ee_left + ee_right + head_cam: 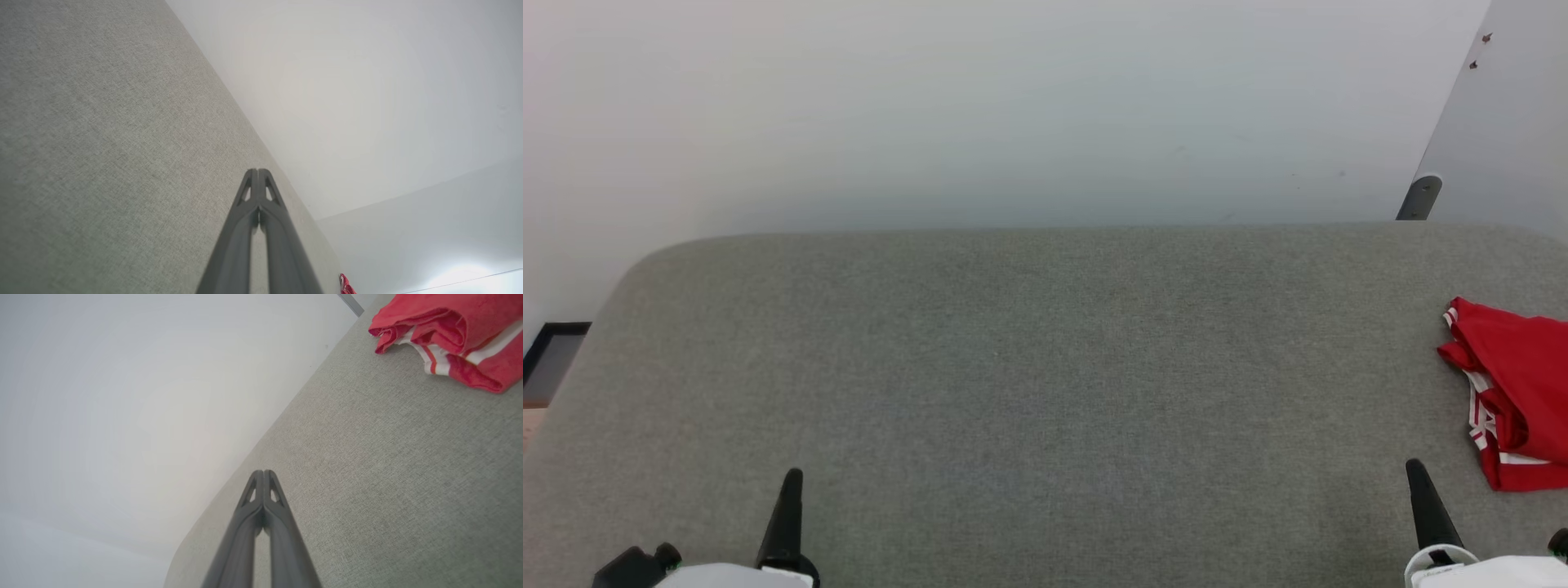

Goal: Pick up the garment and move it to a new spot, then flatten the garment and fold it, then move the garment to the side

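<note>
The garment [1515, 392] is a red jersey with white and striped trim, lying bunched in a folded heap at the far right edge of the grey table [1029, 376], partly cut off by the head view's border. It also appears at the upper right of the right wrist view as the garment [453, 330], and as a small red sliver of the garment [345, 285] in the left wrist view. My left gripper [791, 478] rests at the lower left, shut and holding nothing. My right gripper [1417, 469] sits at the lower right, shut and holding nothing, just left of and nearer than the garment.
A pale wall [1013, 106] rises behind the table's rounded far edge. A grey panel with a dark metal leg [1419, 198] stands at the back right. A dark frame [551, 359] lies on the floor past the table's left edge.
</note>
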Available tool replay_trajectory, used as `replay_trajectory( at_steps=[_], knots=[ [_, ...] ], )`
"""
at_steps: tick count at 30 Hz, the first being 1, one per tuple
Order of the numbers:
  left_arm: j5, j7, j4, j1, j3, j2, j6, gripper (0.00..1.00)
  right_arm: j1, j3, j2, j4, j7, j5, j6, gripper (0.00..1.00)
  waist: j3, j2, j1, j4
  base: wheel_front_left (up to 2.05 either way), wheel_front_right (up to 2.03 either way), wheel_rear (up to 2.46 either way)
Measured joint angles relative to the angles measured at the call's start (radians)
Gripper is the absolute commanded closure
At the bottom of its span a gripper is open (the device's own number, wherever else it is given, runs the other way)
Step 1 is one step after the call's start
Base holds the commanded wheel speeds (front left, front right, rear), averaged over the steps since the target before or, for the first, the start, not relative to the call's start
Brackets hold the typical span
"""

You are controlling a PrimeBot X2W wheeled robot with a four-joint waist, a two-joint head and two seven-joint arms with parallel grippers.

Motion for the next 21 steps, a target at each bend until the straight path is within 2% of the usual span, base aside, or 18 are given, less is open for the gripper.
replay_trajectory(
  at_steps=[21],
  knots=[
    [-0.179,0.053,0.000,-0.046,0.008,-0.021,0.000,1.00,-0.048,-0.009,0.000,0.019,0.055,0.224,0.000,1.00,0.017,0.0000,0.0000,-0.012,0.00,0.00,0.00]
  ],
)
